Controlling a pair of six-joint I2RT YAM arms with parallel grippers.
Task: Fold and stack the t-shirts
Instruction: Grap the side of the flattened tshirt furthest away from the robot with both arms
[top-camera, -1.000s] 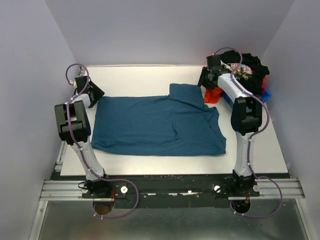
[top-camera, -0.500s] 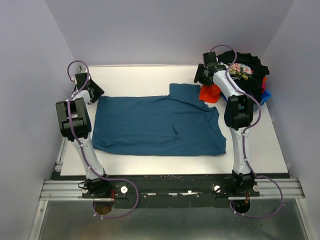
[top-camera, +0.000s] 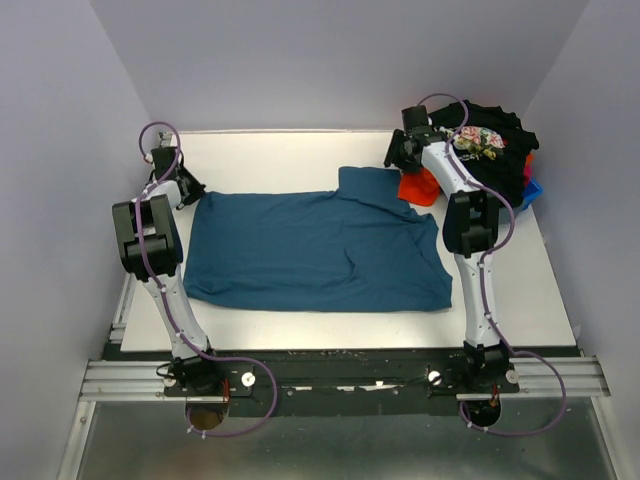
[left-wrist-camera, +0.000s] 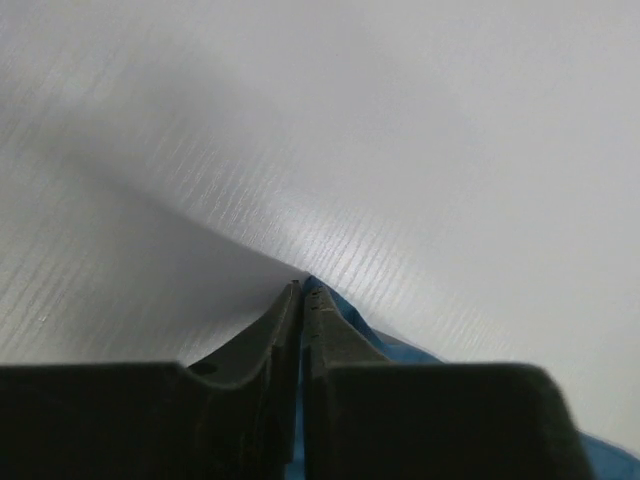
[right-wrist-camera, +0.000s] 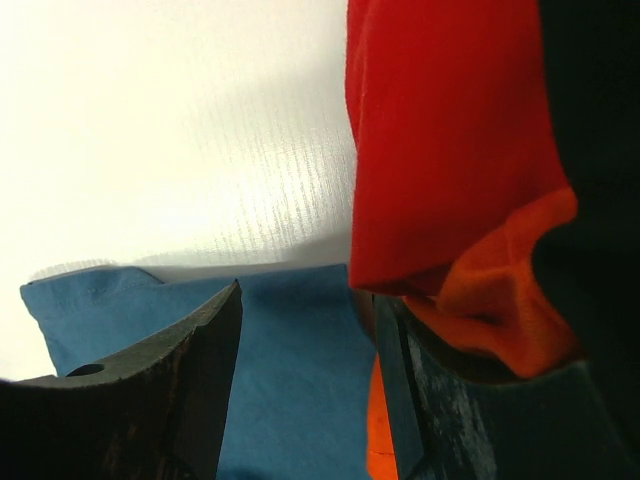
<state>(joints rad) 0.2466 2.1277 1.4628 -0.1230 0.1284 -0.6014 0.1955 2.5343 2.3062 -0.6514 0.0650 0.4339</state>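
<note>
The teal-blue t-shirt (top-camera: 320, 250) lies spread flat on the white table (top-camera: 290, 150). My left gripper (top-camera: 192, 192) sits at its far left corner. In the left wrist view the left gripper (left-wrist-camera: 302, 290) is shut, with a strip of the blue cloth (left-wrist-camera: 400, 350) pinched between its jaws. My right gripper (top-camera: 398, 160) hovers open over the shirt's far sleeve (right-wrist-camera: 290, 380); in the right wrist view the gripper (right-wrist-camera: 305, 295) holds nothing, and the orange-red t-shirt (right-wrist-camera: 440, 150) hangs against its right finger.
At the back right a heap in a bright blue bin holds the black floral t-shirt (top-camera: 485, 140) and the orange-red one (top-camera: 420, 188). Grey walls close in the table on three sides. The arm bases stand at the near edge.
The left gripper has shut on the teal-blue shirt's far left corner. The right gripper has moved left, off the heap, to the far sleeve.
</note>
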